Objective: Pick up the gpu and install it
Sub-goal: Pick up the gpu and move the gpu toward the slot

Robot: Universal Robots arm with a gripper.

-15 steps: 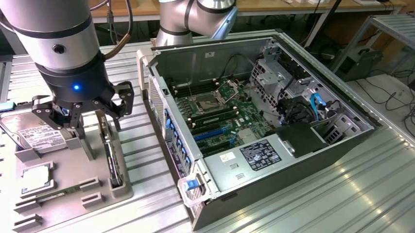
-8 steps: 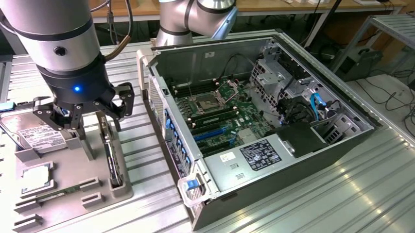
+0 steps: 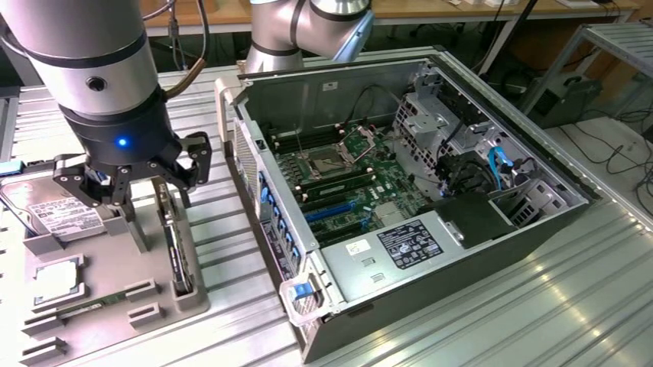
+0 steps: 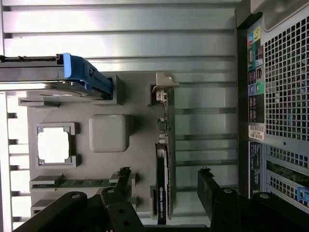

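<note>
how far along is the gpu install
Nothing looks done yet: the gpu stands edge-on in the grey tray. In hand: the claw hangs open over it, gripping nothing. Left: the pickup, and seating the card in the open computer case.

The gpu (image 3: 177, 248) stands upright on its long edge in a slot of the grey holder (image 3: 107, 256), along the holder's side nearest the open computer case (image 3: 459, 283). Edge-on it is a thin, dark, green-edged board with a silver bracket (image 4: 164, 87) at one end.
</note>
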